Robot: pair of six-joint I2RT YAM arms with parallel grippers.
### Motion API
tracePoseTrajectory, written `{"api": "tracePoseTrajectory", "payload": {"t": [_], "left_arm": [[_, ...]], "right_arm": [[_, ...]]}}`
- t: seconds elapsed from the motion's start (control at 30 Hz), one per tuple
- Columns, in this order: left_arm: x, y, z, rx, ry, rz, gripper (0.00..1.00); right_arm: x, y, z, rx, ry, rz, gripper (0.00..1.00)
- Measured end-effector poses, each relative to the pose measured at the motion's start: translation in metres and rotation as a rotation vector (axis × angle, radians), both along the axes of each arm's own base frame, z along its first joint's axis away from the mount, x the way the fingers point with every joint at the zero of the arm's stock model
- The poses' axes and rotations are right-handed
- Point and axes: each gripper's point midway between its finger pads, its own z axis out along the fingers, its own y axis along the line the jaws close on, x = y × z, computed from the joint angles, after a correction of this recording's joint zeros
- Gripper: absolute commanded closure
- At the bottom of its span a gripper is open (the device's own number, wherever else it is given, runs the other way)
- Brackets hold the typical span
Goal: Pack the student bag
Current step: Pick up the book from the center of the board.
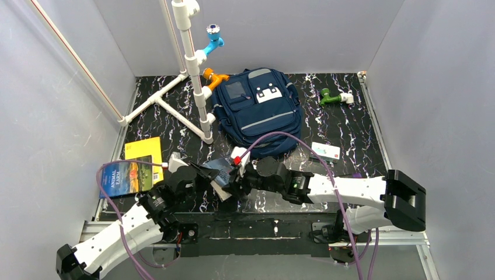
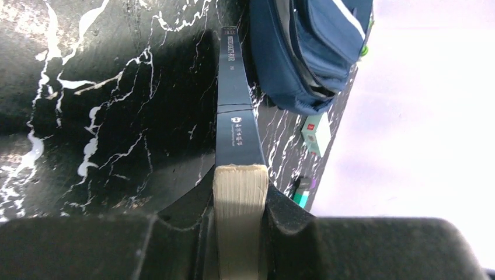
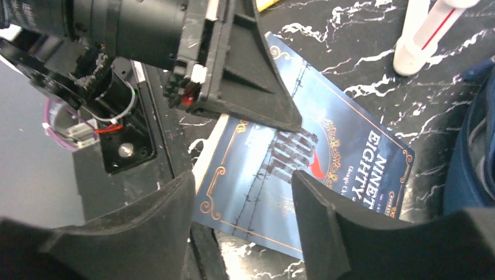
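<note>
The student bag [image 1: 260, 111], navy blue, lies front side up at the back middle of the black marble table; its edge shows in the left wrist view [image 2: 309, 52] and the right wrist view [image 3: 474, 146]. A dark blue paperback [image 1: 222, 169] is lifted off the table near the front. My left gripper [image 2: 240, 198] is shut on its cream page edge, spine [image 2: 233, 111] pointing away. My right gripper [image 3: 242, 198] stands open just over the book's cover [image 3: 327, 157], its fingers apart and clear of it. The left finger [image 3: 251, 87] is clear of that cover.
A yellow book [image 1: 144, 149] and an "Animal Farm" book [image 1: 129, 176] lie at the front left. A white pipe frame [image 1: 192, 76] with blue [image 1: 213, 41] and orange [image 1: 213, 77] fittings stands left of the bag. A green fitting [image 1: 333, 97] and small white box [image 1: 326, 151] lie right.
</note>
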Motion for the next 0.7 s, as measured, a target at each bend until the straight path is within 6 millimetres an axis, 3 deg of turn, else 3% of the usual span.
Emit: {"api": "tracePoseTrajectory", "payload": {"t": [0.07, 0.3, 0.4, 0.53, 0.63, 0.7], "left_arm": [[-0.006, 0.001, 0.0, 0.028, -0.006, -0.038, 1.0], [-0.026, -0.018, 0.019, 0.153, -0.096, -0.333, 1.0], [-0.032, -0.029, 0.033, 0.216, -0.129, -0.473, 1.0], [-0.036, -0.038, 0.056, 0.253, -0.213, -0.6, 1.0], [-0.033, -0.042, 0.078, 0.246, -0.249, -0.645, 1.0], [-0.026, -0.046, 0.091, 0.23, -0.262, -0.663, 1.0]], "right_arm": [[0.001, -0.002, 0.002, -0.029, 0.015, -0.009, 0.02], [0.016, -0.033, 0.023, -0.153, 0.061, -0.073, 0.02], [0.049, -0.061, 0.03, -0.171, 0.134, -0.166, 0.02], [0.096, -0.108, 0.02, -0.193, 0.286, -0.31, 0.02], [0.115, -0.139, 0.011, -0.17, 0.42, -0.384, 0.02], [0.116, -0.151, 0.006, -0.135, 0.504, -0.389, 0.02]]}}
